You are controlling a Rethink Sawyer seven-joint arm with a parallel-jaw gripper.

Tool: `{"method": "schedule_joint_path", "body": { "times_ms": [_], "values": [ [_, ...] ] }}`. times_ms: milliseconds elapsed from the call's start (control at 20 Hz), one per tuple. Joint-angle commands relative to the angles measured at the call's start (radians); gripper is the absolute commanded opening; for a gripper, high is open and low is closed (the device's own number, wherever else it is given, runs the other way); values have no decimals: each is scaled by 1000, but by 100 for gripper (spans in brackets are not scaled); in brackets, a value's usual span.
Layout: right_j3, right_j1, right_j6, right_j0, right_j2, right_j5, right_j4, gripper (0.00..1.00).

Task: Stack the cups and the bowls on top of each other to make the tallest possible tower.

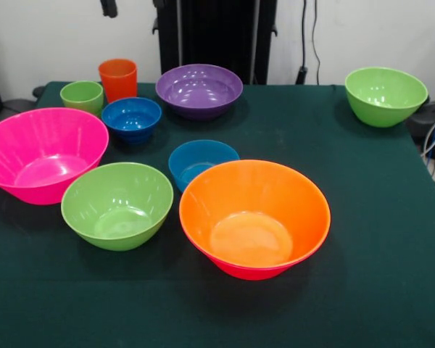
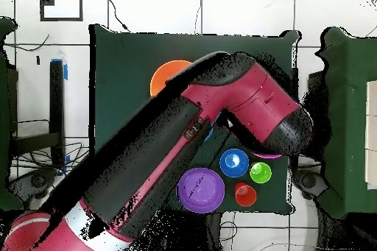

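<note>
No tower yet: bowls and cups sit apart on the bench (image 1: 377,239), the orange bowl (image 1: 254,217) near centre and seemingly nested in a pink one, a second pink bowl (image 1: 40,152) left, green bowls (image 1: 117,204) near-left and (image 1: 386,95) far right, purple bowl (image 1: 199,90) far, blue bowls (image 1: 131,118) and (image 1: 201,161) between, and the orange cup (image 1: 118,78) and green cup (image 1: 82,95) far-left. This looks like the opening step; the next move likely calls for the gripper to drop onto a mid-size bowl's rim. The overhead view shows the arm (image 2: 184,138) crossing the bench, which the front view lacks, but the gripper is hidden there, though it is open and empty.

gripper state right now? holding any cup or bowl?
Gripper: open and empty. The front view shows only its fingertips, and in the overhead view the arm covers it. No cup or bowl is visibly held.
</note>
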Motion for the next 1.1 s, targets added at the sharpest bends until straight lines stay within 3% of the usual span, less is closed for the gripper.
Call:
{"method": "schedule_joint_path", "body": {
  "times_ms": [50,600,1100],
  "values": [
    [-76,150,367,-60,41,73,24,100],
    [-87,193,249,-92,40,180,99,100],
    [-85,234,190,-98,92,244,189,100]
  ]
}}
